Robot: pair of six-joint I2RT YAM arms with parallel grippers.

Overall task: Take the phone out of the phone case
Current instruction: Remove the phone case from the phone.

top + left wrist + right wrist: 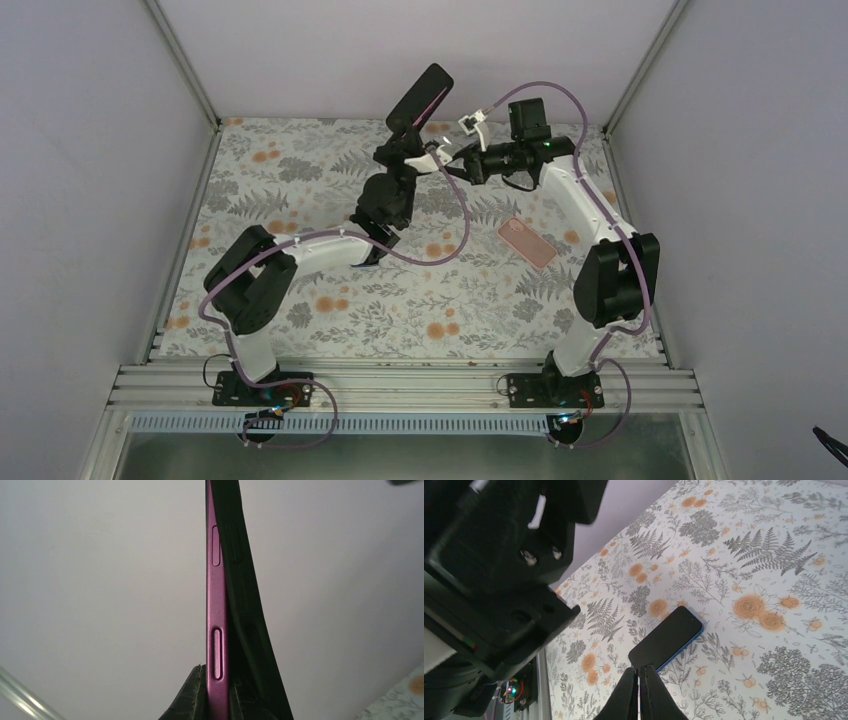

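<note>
My left gripper [403, 137] is raised over the far middle of the table, shut on the lower end of the phone, which stands upright and tilted to the right. In the left wrist view the phone [216, 595] shows its magenta side with two buttons. The black phone case [245, 595] bows away from that side towards the bottom and stays outside the fingers of my left gripper [217, 677]. My right gripper [438, 157] hovers just right of the left one, shut, with nothing between its fingers [651, 690].
A salmon-pink flat case [526, 243] lies on the floral tablecloth right of centre. A dark phone with a blue rim [666, 639] lies flat on the cloth below my left arm. Grey walls with metal posts [185, 60] enclose the table.
</note>
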